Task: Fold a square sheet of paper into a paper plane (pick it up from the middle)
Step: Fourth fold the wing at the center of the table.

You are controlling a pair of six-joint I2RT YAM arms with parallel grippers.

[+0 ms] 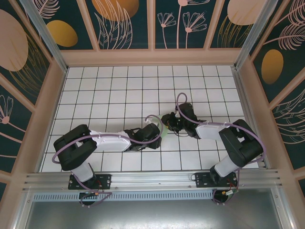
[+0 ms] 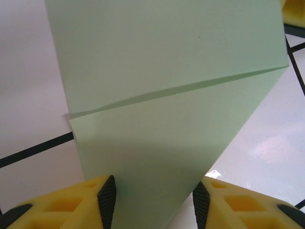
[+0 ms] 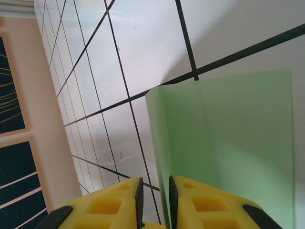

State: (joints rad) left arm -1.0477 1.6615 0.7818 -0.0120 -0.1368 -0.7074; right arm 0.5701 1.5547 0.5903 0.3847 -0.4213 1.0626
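The pale mint-green sheet of paper (image 2: 167,71) lies on the white tiles, folded, with a slanting crease across it. My left gripper (image 2: 153,191) is open, its yellow fingers (image 2: 90,200) standing either side of the sheet's narrow near end. In the right wrist view one edge of the sheet (image 3: 228,143) stands up as a flap. My right gripper (image 3: 155,191) is open by only a narrow gap, and that raised edge runs into the gap beside the right pad. From above, the left gripper (image 1: 154,139) and right gripper (image 1: 167,120) meet at the table's middle, and the arms cover most of the paper.
The white gridded table (image 1: 119,90) stretches behind and to both sides of the arms. Patterned walls (image 1: 124,24) enclose it at the back and sides. A metal rail (image 1: 152,179) with the arm bases runs along the near edge.
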